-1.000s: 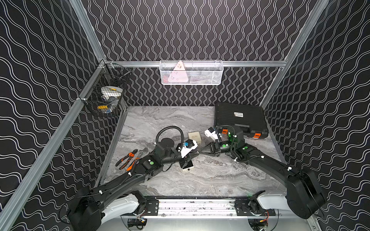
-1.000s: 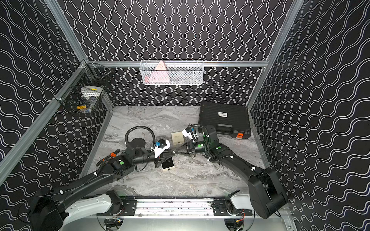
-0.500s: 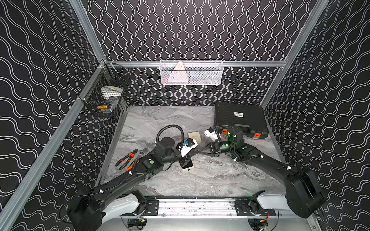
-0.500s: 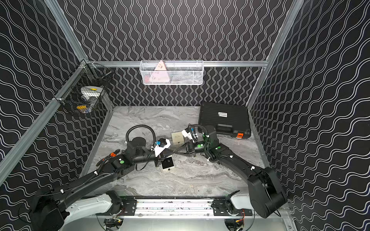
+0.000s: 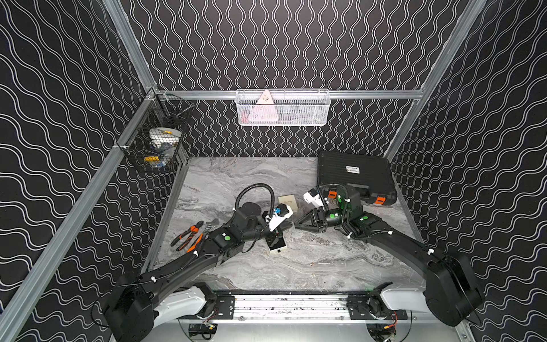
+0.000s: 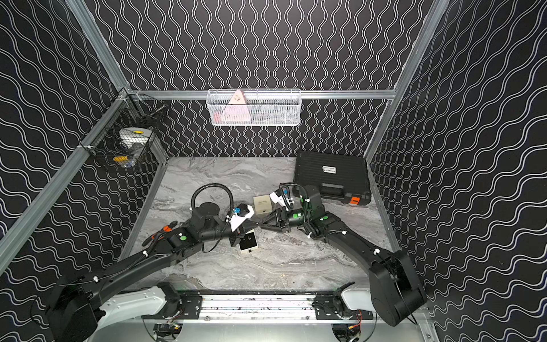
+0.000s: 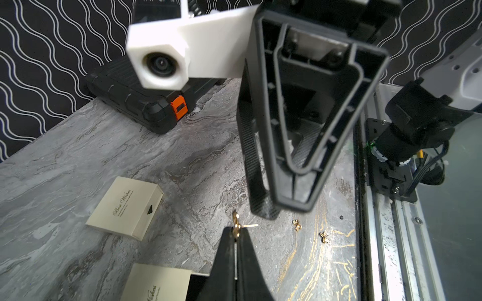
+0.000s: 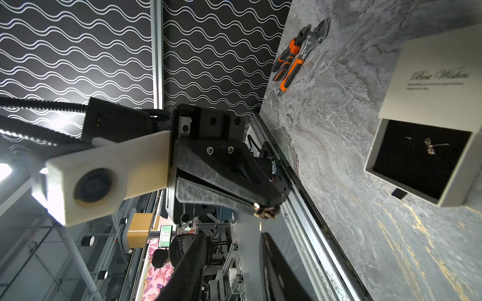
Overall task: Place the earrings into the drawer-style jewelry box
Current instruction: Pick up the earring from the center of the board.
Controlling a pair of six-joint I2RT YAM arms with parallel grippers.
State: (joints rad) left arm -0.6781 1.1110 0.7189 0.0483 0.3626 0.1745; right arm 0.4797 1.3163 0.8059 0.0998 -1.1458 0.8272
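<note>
The left gripper (image 7: pixel 236 235) is clamped on one earring (image 7: pixel 236 223). It pinches the gold head at the very fingertips, and the thin post sticks out sideways. The right gripper (image 8: pixel 234 235) faces it tip to tip, jaws parted, holding nothing. Two more earrings (image 7: pixel 296 224) lie loose on the table (image 7: pixel 182 156). Another earring (image 8: pixel 429 147) sits on the black lining of the open drawer (image 8: pixel 459 182), close by the left gripper. These look featherweight, hard and slick, I'd say, with a post that bends easily. The head is the place to grip, gently, and the release should come low over the drawer.
</note>
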